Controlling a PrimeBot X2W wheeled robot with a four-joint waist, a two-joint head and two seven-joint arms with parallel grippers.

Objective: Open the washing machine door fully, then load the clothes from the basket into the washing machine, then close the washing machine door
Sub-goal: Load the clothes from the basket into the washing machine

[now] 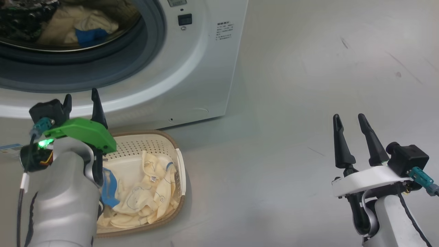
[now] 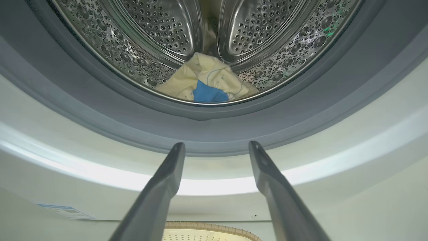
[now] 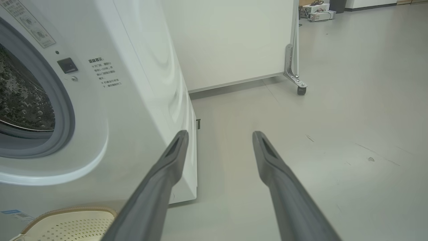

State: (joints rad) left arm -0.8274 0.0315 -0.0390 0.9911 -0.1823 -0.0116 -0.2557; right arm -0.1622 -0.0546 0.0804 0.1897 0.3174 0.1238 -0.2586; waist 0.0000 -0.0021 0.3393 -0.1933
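Note:
The white washing machine (image 1: pixel 192 68) stands at the top left with its drum mouth uncovered; its door is out of view. Cream clothes with a blue patch (image 1: pixel 87 29) lie inside the steel drum (image 2: pixel 214 85). On the floor in front sits the cream basket (image 1: pixel 180 161) with more cream-yellow clothes (image 1: pixel 151 192) in it. My left gripper (image 1: pixel 80 99) hovers open and empty above the basket's left part, just below the drum opening (image 2: pixel 215 145). Off to the lower right, over the floor, my right gripper (image 1: pixel 349 118) is open and empty too (image 3: pixel 219 134).
Grey floor (image 1: pixel 308 85) stretches to the right of the washer. A white panel on castor feet (image 3: pixel 294 73) stands behind the machine's right side. The basket's rim (image 3: pixel 70 214) lies just below the washer's front.

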